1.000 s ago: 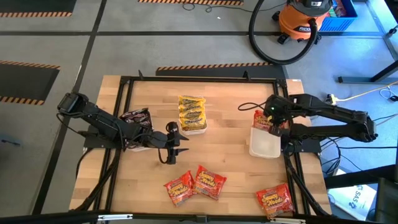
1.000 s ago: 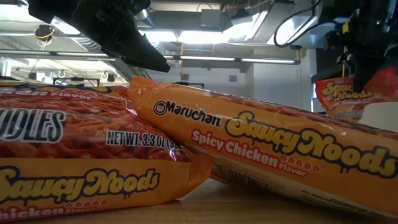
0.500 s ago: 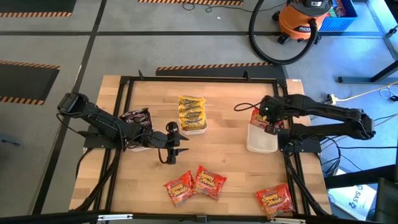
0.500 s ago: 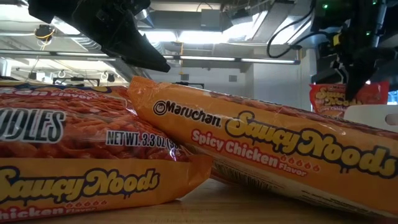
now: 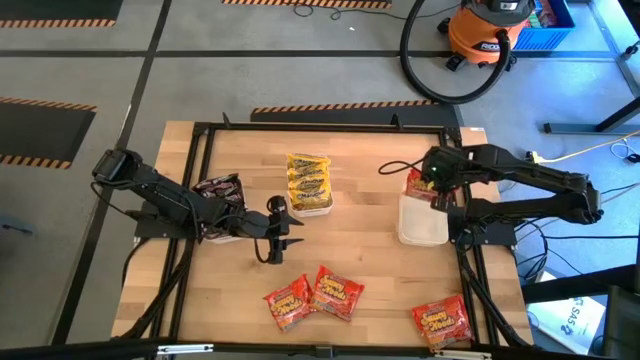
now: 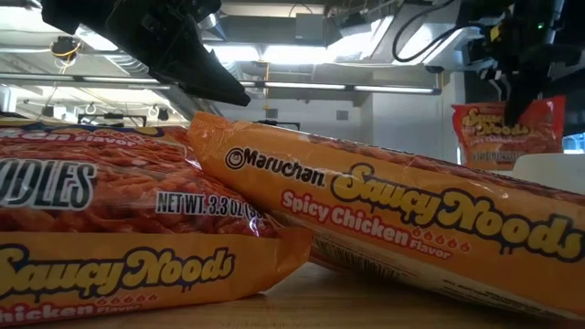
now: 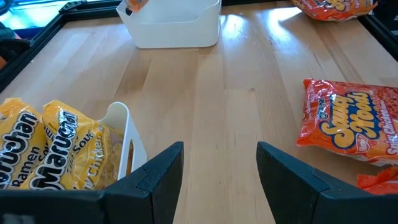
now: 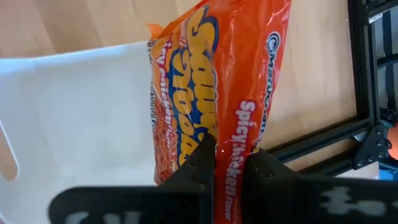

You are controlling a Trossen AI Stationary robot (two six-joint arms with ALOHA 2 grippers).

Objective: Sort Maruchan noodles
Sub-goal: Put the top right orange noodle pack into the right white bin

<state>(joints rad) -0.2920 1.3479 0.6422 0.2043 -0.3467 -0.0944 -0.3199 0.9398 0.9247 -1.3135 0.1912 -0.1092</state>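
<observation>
The right tool (image 8: 230,158) was pinched tight on an orange packet (image 8: 217,81), gripping its crimped edge, and the packet hung over the white tray (image 5: 422,225) at the worktop's (image 5: 360,250) right side. It looked light and crinkly, the film probably slippery, the noodle block inside brittle, so an edge seam seemed the safest hold. The left tool (image 7: 219,165) waited mid-worktop, fingers apart and empty. Three more orange packets (image 5: 335,292) lay near the front edge, yellow ones (image 5: 308,180) filled a tray at centre, and dark ones (image 5: 218,188) sat on the left.
</observation>
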